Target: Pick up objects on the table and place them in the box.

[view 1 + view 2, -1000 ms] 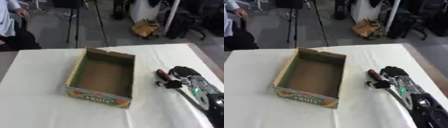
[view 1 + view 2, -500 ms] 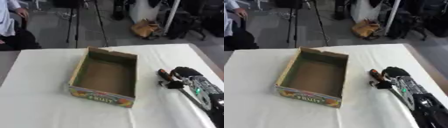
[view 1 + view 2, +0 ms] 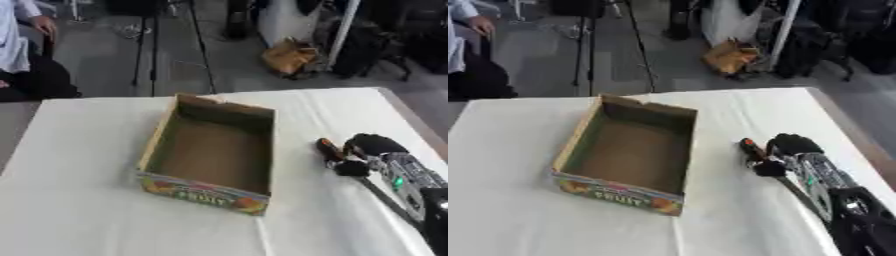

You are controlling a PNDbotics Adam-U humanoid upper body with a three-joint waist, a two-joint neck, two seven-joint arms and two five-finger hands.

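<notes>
White cloth covers the worktop [image 3: 79, 210], which fills the lower part of both views, with a grey floor and dark equipment beyond its far edge.

An open cardboard box with a colourful printed fruit label on its near wall [image 3: 213, 152] sits near the middle of the worktop, turned slightly askew. Its brown inside shows nothing in it.

To the right of the box, apart from it, the robot's black right hand [image 3: 791, 149] reaches in from the lower right corner on a black and silver arm. It lies low over the cloth with its fingers curled downward.

Just beside the hand on its left, the orange and black handle of a long tool with a grey blade [image 3: 751, 148] lies on the cloth, between the hand and the box. A dark finger or thumb [image 3: 768, 168] touches or overlaps the handle's near end. Whether the hand actually has hold of the tool cannot be told.

The left hand shows in neither view.
</notes>
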